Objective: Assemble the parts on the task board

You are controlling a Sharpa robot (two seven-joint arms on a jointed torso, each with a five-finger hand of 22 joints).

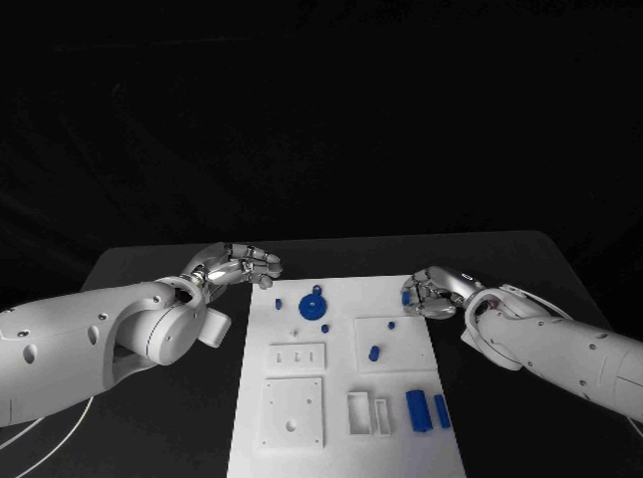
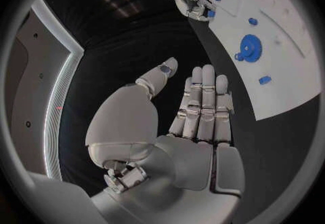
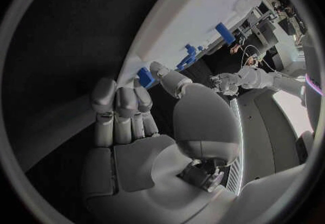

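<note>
**Both hands at the board's far corners, right hand on a blue part**

Head view: the white task board (image 1: 343,398) lies lengthwise down the middle of the black table (image 1: 149,269), with bare table on both long sides and beyond its far edge. The left hand (image 1: 240,265) sits just off the board's far left corner, fingers loosely curled, nothing in them. The right hand (image 1: 434,293) is at the far right edge, fingers bent around a small blue part (image 1: 406,297). A blue gear (image 1: 312,304) stands near the far end; two blue blocks (image 1: 426,409) lie near the right edge closer in.

Left wrist view: the left hand (image 2: 196,110) is part open, fingers loosely curled and together, thumb apart, empty, over bare table beside the board's edge. The gear (image 2: 248,48) is well apart from it.

Right wrist view: the right hand (image 3: 135,115) has its fingers side by side, the thumb tip touching the blue part (image 3: 145,76) at the board's edge.
</note>
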